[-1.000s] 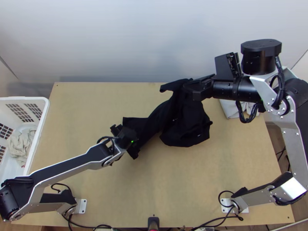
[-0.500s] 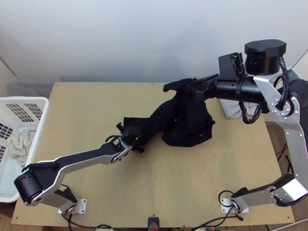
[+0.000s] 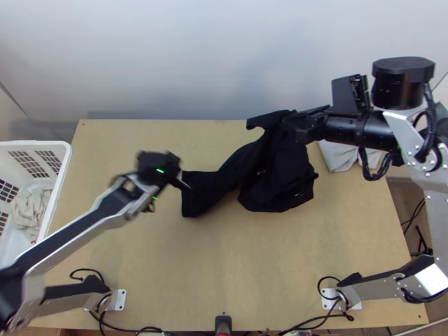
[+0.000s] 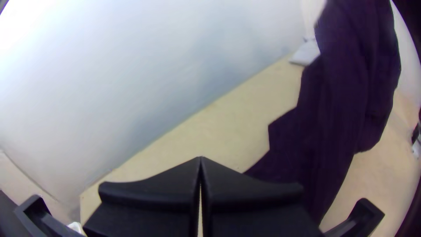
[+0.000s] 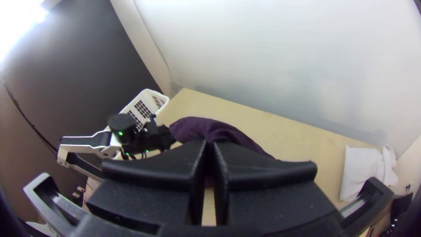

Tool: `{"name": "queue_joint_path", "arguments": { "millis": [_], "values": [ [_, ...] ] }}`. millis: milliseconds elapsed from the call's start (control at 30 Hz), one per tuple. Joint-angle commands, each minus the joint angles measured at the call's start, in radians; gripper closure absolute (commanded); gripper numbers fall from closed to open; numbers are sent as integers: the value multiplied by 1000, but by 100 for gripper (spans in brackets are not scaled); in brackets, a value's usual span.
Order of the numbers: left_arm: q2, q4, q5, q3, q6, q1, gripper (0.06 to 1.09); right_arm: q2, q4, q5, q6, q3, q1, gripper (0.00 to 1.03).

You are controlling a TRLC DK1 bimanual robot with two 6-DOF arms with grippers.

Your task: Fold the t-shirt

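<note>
Well off table's near edge, t-shirt

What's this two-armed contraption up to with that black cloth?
It's a robot with a t-shirt to fold. The right gripper holds one end of it up, while the rest trails in a twisted bunch across the table. The left gripper, shut with nothing in it, is near the shirt's other end. Nothing is neatly folded yet.

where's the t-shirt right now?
Top view: the t-shirt is mid-width in the table's far half, between the white basket at left and the pale cloth at right, held by the right gripper.
</note>
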Motion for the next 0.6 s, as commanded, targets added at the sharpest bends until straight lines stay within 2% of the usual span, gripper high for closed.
{"name": "queue_joint_path", "arguments": {
  "millis": [0,100,133,167,200,233,267,400,567],
  "values": [
    [-197,-180,72,110,-8,110,105,-21,-8,0,-3,-9,-32,100],
    [-206,-221,72,54,-13,59,102,-19,-8,0,-5,-10,-34,100],
    [-205,-223,72,29,-19,38,91,-18,-8,0,-3,-10,-31,100],
    [-205,-224,73,6,-28,18,72,-18,-8,0,-5,-10,-27,100],
    [-205,-219,73,-17,-37,-1,48,-16,-8,0,-3,-10,-24,100],
    [-200,-218,73,-32,-57,-14,28,-15,-8,0,-3,-12,-23,100],
    [-189,-219,73,-45,-79,-30,21,-15,-8,0,-3,-15,-20,100],
    [-123,-221,89,-95,-138,-125,21,-15,-7,0,2,-15,-17,100],
    [-50,-170,93,-173,-155,-283,21,-16,-7,0,12,-14,-6,100]
  ]
}}
